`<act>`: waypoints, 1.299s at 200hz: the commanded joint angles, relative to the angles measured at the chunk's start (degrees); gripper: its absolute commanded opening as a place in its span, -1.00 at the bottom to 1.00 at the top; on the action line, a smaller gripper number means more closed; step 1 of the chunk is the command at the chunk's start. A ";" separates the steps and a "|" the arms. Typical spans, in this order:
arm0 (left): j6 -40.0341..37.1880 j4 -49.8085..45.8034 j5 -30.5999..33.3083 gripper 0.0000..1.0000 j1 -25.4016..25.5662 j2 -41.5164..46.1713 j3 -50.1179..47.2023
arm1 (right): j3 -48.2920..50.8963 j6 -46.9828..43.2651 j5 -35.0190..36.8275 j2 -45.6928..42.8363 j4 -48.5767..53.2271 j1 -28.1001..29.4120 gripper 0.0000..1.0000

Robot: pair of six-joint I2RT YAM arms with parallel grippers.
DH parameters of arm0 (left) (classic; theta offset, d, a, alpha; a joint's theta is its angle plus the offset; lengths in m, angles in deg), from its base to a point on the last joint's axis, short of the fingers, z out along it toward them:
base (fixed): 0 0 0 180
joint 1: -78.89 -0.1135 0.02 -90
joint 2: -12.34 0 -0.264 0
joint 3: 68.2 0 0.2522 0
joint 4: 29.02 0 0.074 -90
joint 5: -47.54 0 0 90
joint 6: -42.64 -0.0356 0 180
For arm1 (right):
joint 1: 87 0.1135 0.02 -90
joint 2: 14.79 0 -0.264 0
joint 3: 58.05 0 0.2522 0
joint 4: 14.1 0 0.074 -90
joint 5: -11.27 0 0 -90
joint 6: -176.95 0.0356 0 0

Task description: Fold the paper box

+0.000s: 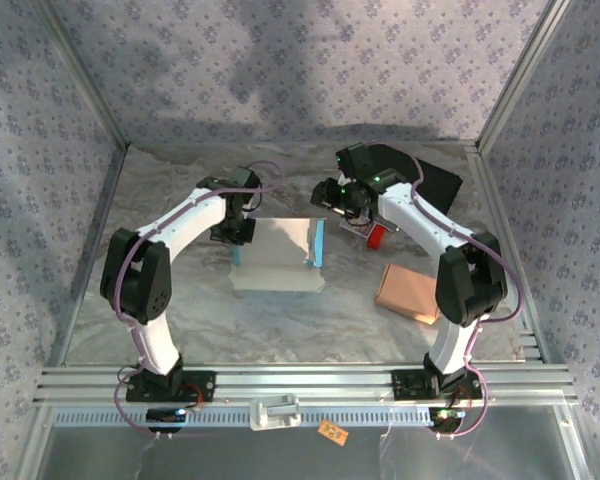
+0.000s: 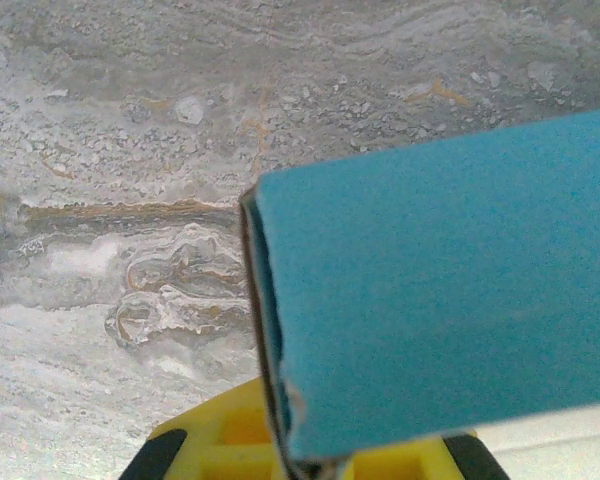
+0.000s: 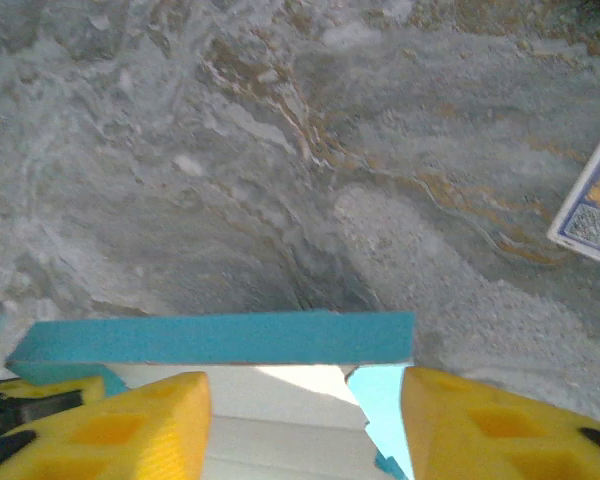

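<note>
Lying unfolded at the middle of the marbled grey stone-look table is the teal-and-white flattened paper box, its pale inner face up and teal flaps raised along its left and right edges. A closed brown cardboard carton sits well apart to the right, near the right arm's base link; its contents cannot be seen.

The left gripper is at the box's left edge. In the left wrist view its yellow plastic fingers are drawn together at the bottom of the frame, clenched on the edge of the matte teal flap, which covers most of the right half of that view and is cut off by the frame.

The right gripper is at the box's far right corner. In its wrist view the fingers stand spread, released, with the thin teal flap edge and white panel between them. A blue-and-white printed card with a QR code is cropped at that frame's right edge. A black, flat object behind the right arm is hard to identify.
</note>
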 commanded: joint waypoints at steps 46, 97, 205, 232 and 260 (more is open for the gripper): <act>1.90 1.05 -0.07 -1.00 0.83 2.55 0.16 | 12.07 16.19 2.97 -1.68 -17.91 8.66 0.25; 1.49 0.87 -0.25 -1.00 1.18 3.35 -0.63 | 11.16 21.44 11.05 2.81 -21.76 9.15 0.47; 1.45 0.63 -0.51 -1.00 1.80 3.80 -0.39 | 12.23 23.15 10.15 2.54 -18.48 1.61 0.48; 1.49 0.61 -0.24 -1.00 1.94 3.83 -0.28 | 12.29 27.09 8.48 2.74 -18.32 0.56 0.40; 1.58 0.74 -0.13 -1.00 2.02 3.97 -0.28 | 11.95 27.95 8.03 3.05 -16.17 -0.10 0.21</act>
